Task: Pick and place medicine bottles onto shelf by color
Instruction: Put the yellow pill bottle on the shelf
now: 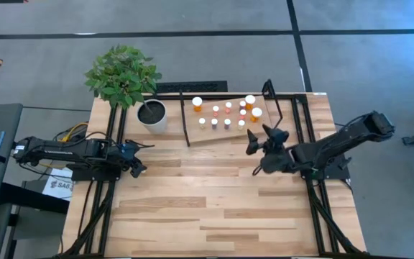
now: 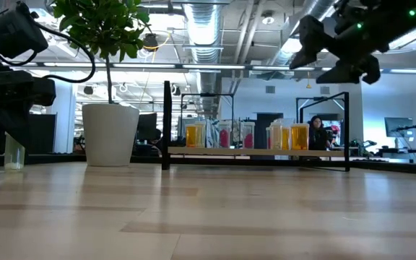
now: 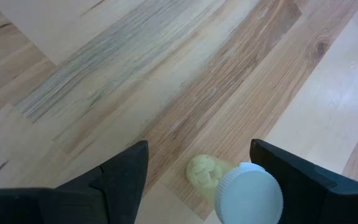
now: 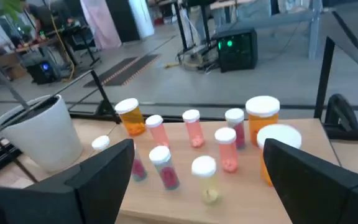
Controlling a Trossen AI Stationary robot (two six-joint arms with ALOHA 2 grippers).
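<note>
**A:** Which way do the bottles point(image 1: 227, 114) point?

**B:** From my screen they all stand upright on the shelf point(image 1: 190, 137), long axis vertical, white caps up. The shelf is at the far side of the tabletop point(image 1: 214, 208), just beside the white plant pot point(image 1: 152, 115). In the low view I see orange bodies at both ends of the row and pinkish-red ones between them. One more bottle point(image 3: 248, 194) is under my left tool point(image 1: 136, 166), near the left edge of the tabletop. It also stands upright, a pale body with a white cap.

**A:** Can you read any label?

**B:** No, I cannot read any writing on the bottles. There is a paper with dark letters under the left arm, off the tabletop, but it is too small to read.

**A:** The tools?

**B:** The left tool stands wide, and the pale bottle's cap shows between its fingers point(image 3: 126, 177), close to one of them; I cannot tell if they touch it. The right tool point(image 1: 256, 141) is wide too, holds nothing, and hovers above the tabletop just in front of the shelf.

**A:** Room to move?

**B:** The middle and near part of the tabletop are bare planks. The black uprights stand at both shelf ends.
</note>
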